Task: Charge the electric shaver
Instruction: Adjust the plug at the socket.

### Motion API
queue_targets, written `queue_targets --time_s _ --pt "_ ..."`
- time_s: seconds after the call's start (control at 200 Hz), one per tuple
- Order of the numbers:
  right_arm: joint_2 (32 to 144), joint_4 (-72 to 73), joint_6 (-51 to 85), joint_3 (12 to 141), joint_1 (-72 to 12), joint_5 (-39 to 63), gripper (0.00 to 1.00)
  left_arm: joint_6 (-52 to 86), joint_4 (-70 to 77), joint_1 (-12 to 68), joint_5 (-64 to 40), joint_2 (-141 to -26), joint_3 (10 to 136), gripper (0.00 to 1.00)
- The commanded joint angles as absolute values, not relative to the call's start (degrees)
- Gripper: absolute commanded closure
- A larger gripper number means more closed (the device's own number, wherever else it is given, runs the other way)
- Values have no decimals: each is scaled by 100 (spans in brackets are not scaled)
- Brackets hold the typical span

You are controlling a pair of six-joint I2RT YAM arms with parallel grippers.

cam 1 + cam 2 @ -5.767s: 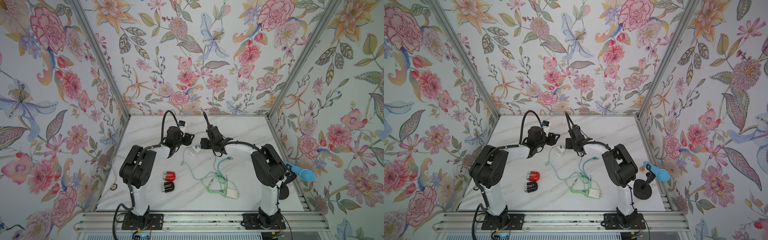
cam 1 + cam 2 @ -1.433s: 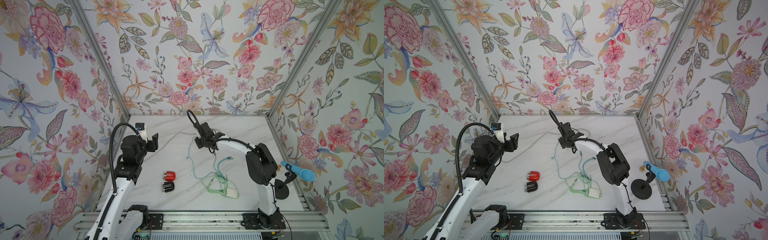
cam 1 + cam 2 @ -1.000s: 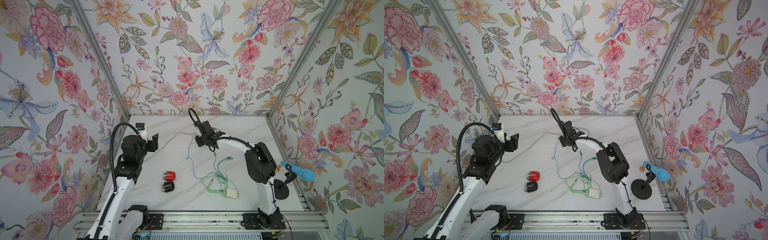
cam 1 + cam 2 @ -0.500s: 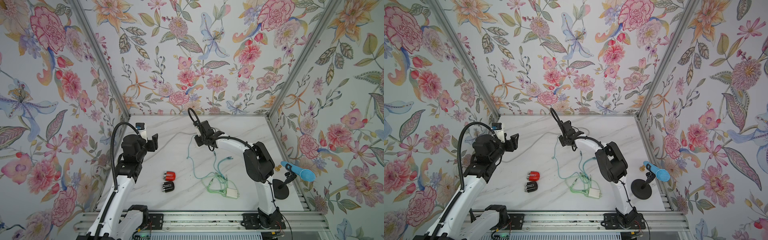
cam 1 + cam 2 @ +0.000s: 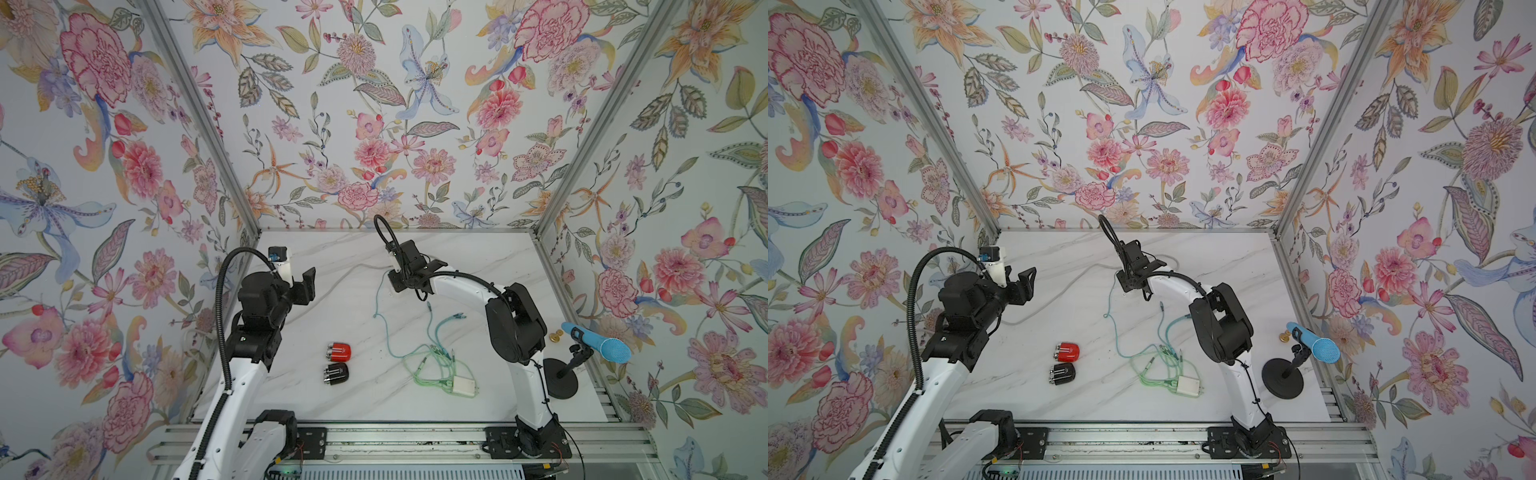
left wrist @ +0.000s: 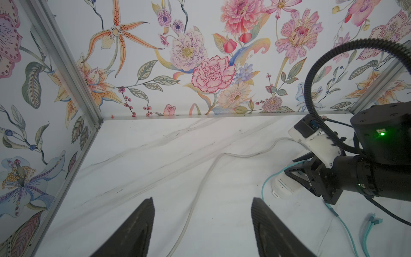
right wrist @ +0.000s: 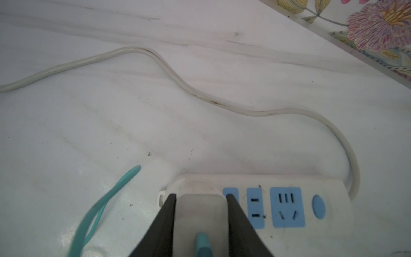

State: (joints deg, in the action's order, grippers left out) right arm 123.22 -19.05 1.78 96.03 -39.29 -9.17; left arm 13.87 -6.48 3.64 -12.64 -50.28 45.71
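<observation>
Left gripper (image 5: 302, 286): is held raised over the left side of the table (image 5: 478, 257); the fingers are spread wide and nothing is held between them.
Red shaver (image 5: 340, 351): is laid on its side, left of centre, just beside the black shaver and on its far side.
Black shaver (image 5: 337, 372): is laid on its side, nearer the front rail; both shavers are found well apart from either gripper and from the strip.
Teal cable (image 5: 376, 299): is seen leaving the adapter and trailing over the table towards the bundle.
Right gripper (image 7: 201, 198): is lowered onto the strip near the back of the table; its fingers are set along both sides of the adapter. Whether the adapter is pressed or merely flanked cannot be told.
Adapter (image 7: 201, 213): white, is seated on the end of the strip.
Strip (image 7: 289, 184): is laid flat; its white cord (image 7: 169, 64) is led away across the table.
Bundle (image 5: 432, 361): green cables are heaped right of the shavers, with a white box (image 5: 463, 386) at the near edge.
Microphone (image 5: 602, 345): blue, is mounted on a black stand at the right edge.
</observation>
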Motion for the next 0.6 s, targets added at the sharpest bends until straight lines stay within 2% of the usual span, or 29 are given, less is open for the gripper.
queue_targets --time_s 0.0,0.18,0.425,0.596 --pt "12549 -3088 94 9378 -3982 -847 53 1276 -879 299 -1490 -4923 4623 28" --pt "12350 -3100 -67 9691 -3904 -765 42 1212 -984 307 -1382 -4913 4675 28" --pt "11820 -3085 -39 9571 -3901 -592 37 1231 -1022 300 -1339 -4910 4838 28" --pt "11063 -3028 -13 9052 -3903 -305 34 1148 -1057 306 -1247 -4913 4874 28"
